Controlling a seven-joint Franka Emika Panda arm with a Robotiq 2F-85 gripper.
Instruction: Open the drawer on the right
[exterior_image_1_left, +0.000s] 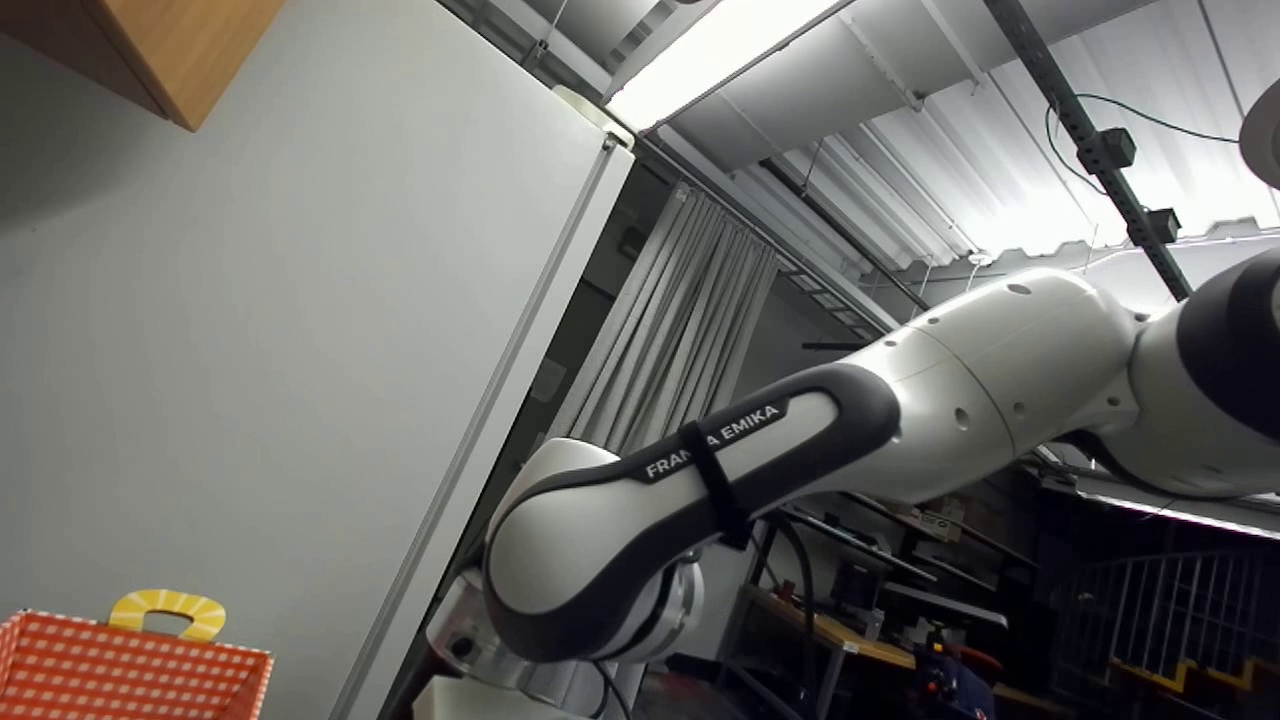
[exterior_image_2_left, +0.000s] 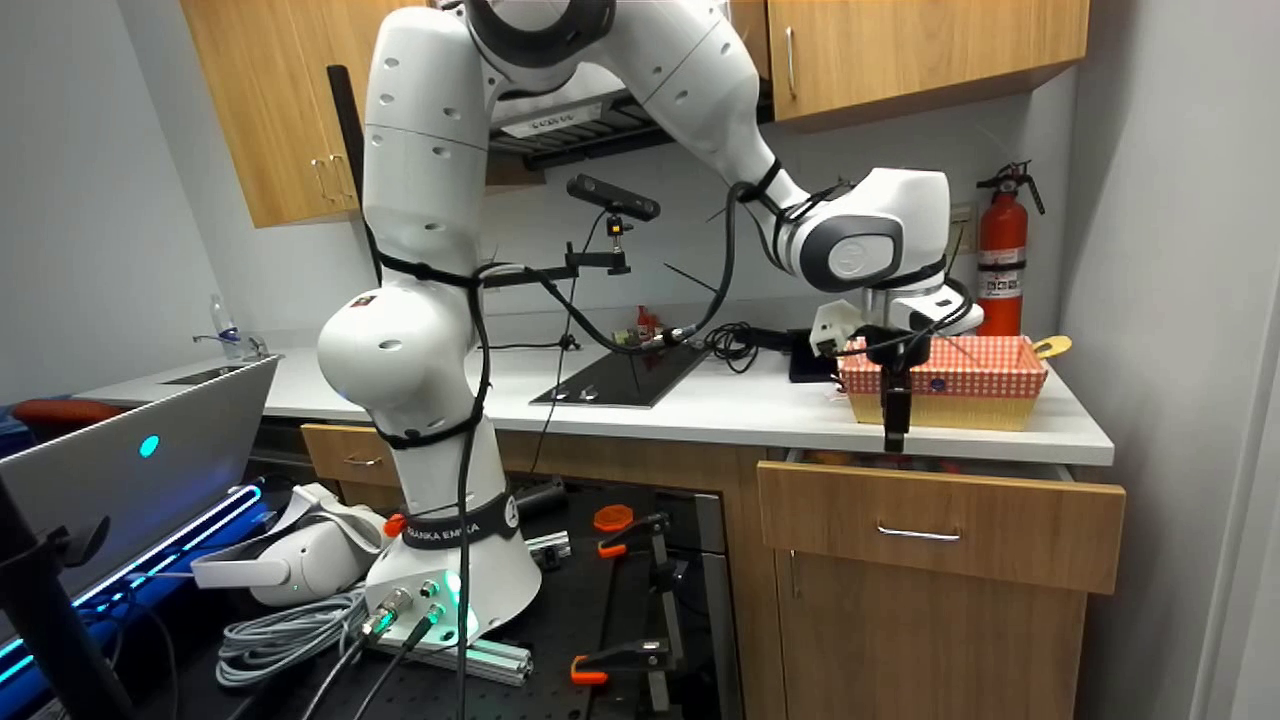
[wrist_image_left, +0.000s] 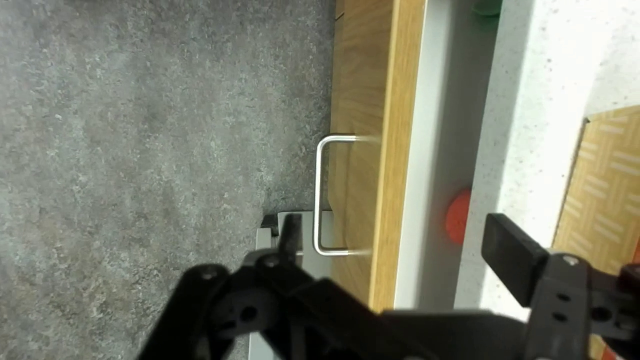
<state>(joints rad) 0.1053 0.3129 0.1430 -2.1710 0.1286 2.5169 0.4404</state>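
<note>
The wooden drawer on the right stands partly open under the counter in an exterior view, its top open by a narrow gap. Its silver bar handle is on the front. In the wrist view the drawer's top edge runs up the middle, with the handle to its left. My gripper is open and empty, pointing down. One finger appears on the handle side and one over the counter. In an exterior view the gripper is above the drawer, near the counter's front edge. The drawer is out of view in the remaining view.
A red-checked basket stands on the white counter behind the gripper, also at lower left in an exterior view. A red item and a green item lie inside the drawer. A fire extinguisher stands behind the basket.
</note>
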